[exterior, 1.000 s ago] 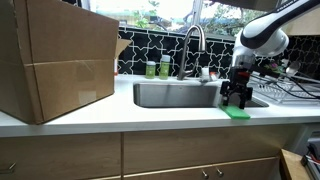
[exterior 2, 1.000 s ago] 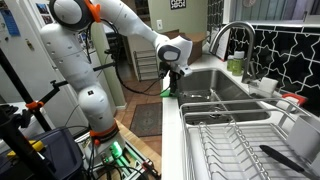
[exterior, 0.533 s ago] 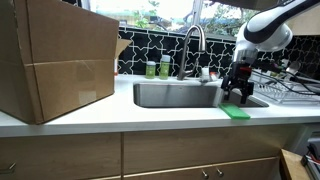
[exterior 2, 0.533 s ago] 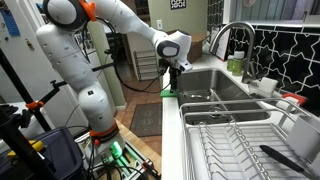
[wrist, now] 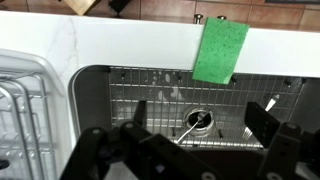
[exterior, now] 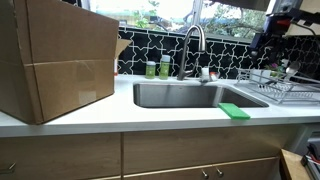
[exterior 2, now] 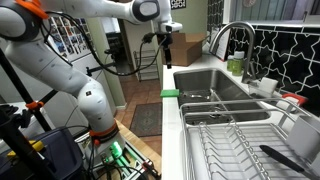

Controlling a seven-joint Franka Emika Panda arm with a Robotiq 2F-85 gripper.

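1 green sponge (exterior: 235,111) flat on the table (exterior: 120,116), at the sink's (exterior: 180,96) near right corner. High above, end effector (exterior: 262,42) released, fingers spread wide, grasping nothing.

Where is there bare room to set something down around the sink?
Free: front counter strip between cardboard box and green sponge; the sink basin. Crowded: dish rack past the green sponge, bottles beside the faucet.
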